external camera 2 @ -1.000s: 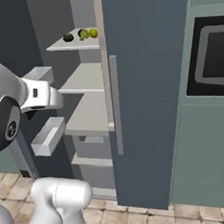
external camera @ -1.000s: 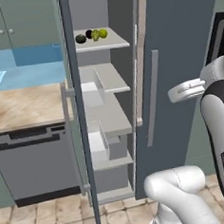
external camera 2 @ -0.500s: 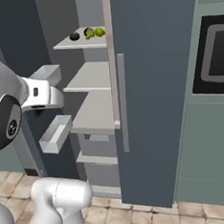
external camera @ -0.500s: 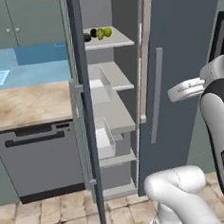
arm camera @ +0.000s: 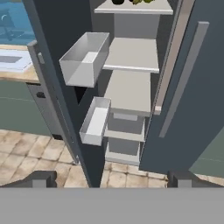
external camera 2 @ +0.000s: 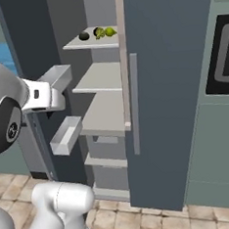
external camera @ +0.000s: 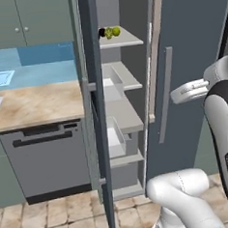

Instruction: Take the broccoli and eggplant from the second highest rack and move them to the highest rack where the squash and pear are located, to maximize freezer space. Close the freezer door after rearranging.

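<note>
Up on a white freezer rack (external camera 2: 93,43) lie a dark eggplant (external camera 2: 83,36), a green broccoli (external camera 2: 99,32) and a yellow-green fruit (external camera 2: 110,32). They show small in the left base view as a dark and green cluster (external camera: 109,32), and their undersides sit at the hand view's top edge. I cannot tell which rack this is, since the freezer's top is cut off. My gripper (arm camera: 111,179) is open with nothing between its fingertips (arm camera: 40,178). It hangs well back from the freezer, at about mid-height (external camera: 182,93).
The left freezer door (external camera: 96,112) stands open, edge-on, carrying two white bins (arm camera: 83,59) (arm camera: 96,120). The right door with its long handle (arm camera: 183,78) is shut. A counter and dishwasher (external camera: 41,155) stand left; an oven (external camera 2: 221,53) is at the right. Lower racks are bare.
The base has moved: the whole scene has slid to the right in both base views and looks about the same size. The gripper has stayed open, and the items on the rack have not shifted.
</note>
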